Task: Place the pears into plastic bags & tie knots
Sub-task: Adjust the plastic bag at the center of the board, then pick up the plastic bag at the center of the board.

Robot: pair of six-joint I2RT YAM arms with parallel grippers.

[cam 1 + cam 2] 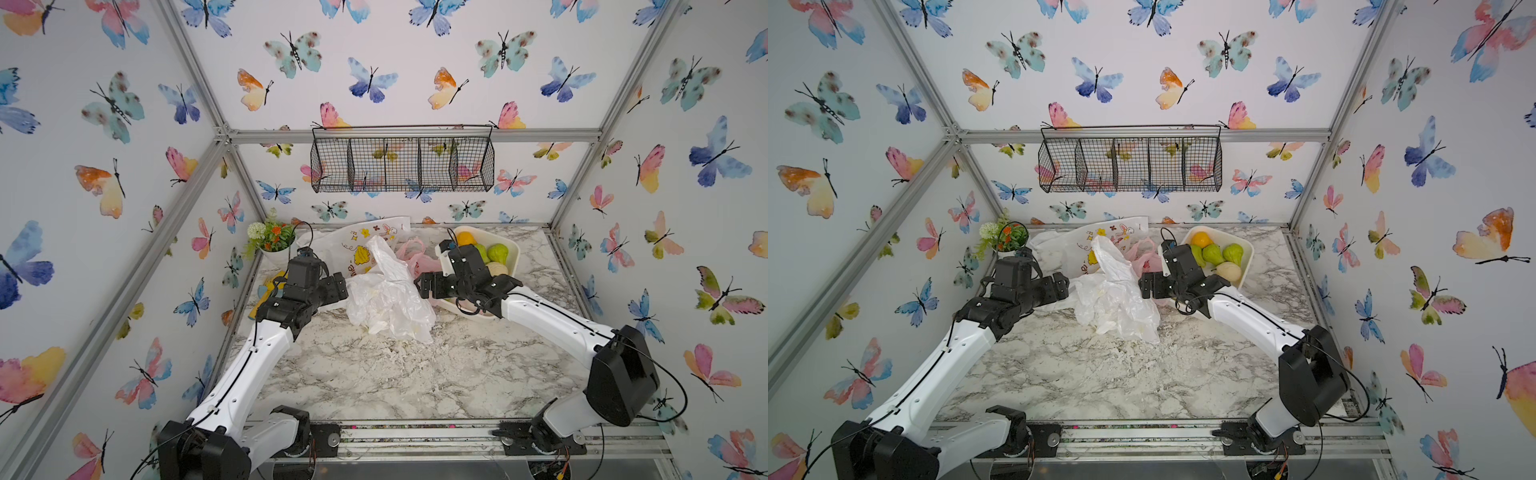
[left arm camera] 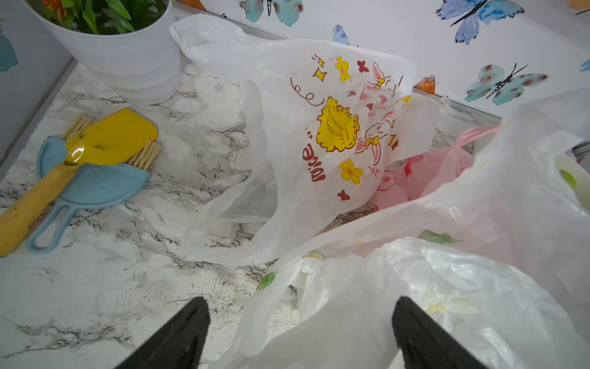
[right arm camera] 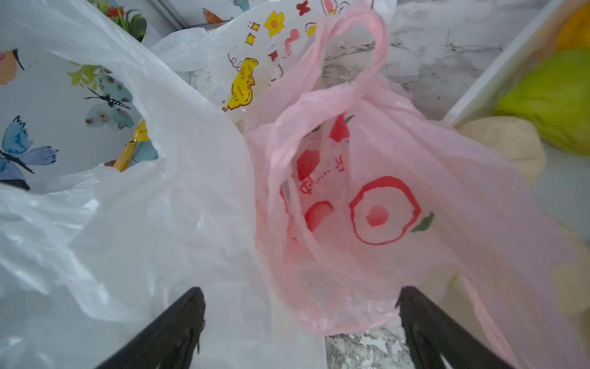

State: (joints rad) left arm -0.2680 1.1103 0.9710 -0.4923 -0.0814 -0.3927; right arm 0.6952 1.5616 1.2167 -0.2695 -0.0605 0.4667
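A crumpled translucent white plastic bag (image 1: 386, 295) (image 1: 1117, 299) lies mid-table between both arms. Behind it lie the doodle-print bag (image 1: 365, 245) (image 2: 335, 127) and the pink bag (image 1: 415, 253) (image 3: 367, 191). Green pears (image 1: 498, 252) (image 1: 1232, 253) and a cream pear (image 1: 496, 269) (image 1: 1229, 271) rest in the white tray (image 1: 513, 249). My left gripper (image 2: 300, 319) (image 1: 343, 289) is open, its jaws either side of a fold of the white bag. At the bag's other side my right gripper (image 3: 300, 313) (image 1: 419, 286) is open over white and pink film. Knots are not in view.
A white flower pot (image 1: 270, 241) stands at the back left, with a yellow scoop (image 2: 95, 143) on a blue brush (image 2: 89, 188) beside it. A wire basket (image 1: 401, 164) hangs on the back wall. An orange fruit (image 1: 465, 238) shares the tray.
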